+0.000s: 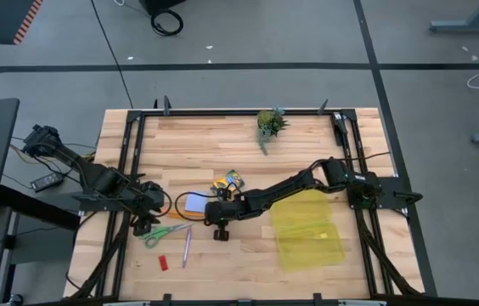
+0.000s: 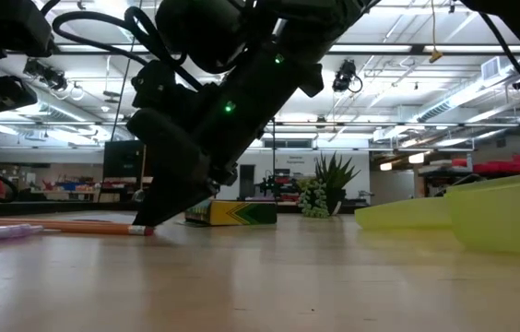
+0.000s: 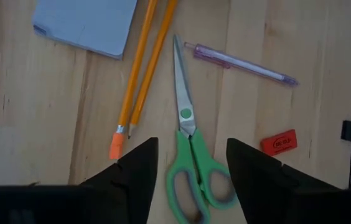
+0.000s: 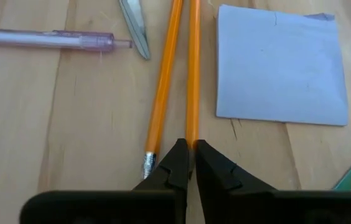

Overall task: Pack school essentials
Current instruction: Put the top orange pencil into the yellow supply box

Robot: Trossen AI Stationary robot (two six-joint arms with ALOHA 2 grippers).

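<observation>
Right gripper (image 4: 190, 163) at frame bottom clamps 1 of 2 pencils (image 4: 193, 74). Left gripper (image 3: 191, 163), fingers apart, straddles the scissors (image 3: 188, 155) at lower centre.

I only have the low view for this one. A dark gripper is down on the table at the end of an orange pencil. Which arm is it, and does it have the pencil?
Observer: It is the right gripper. Its fingers are pinched shut on the end of one orange pencil.
Operator: Is that the only pencil there?
Observer: No. A second pencil lies close alongside it, outside the fingers.
Operator: And the left arm?
Observer: The left gripper is open and hovers over the green-handled scissors, which lie flat on the table.
</observation>
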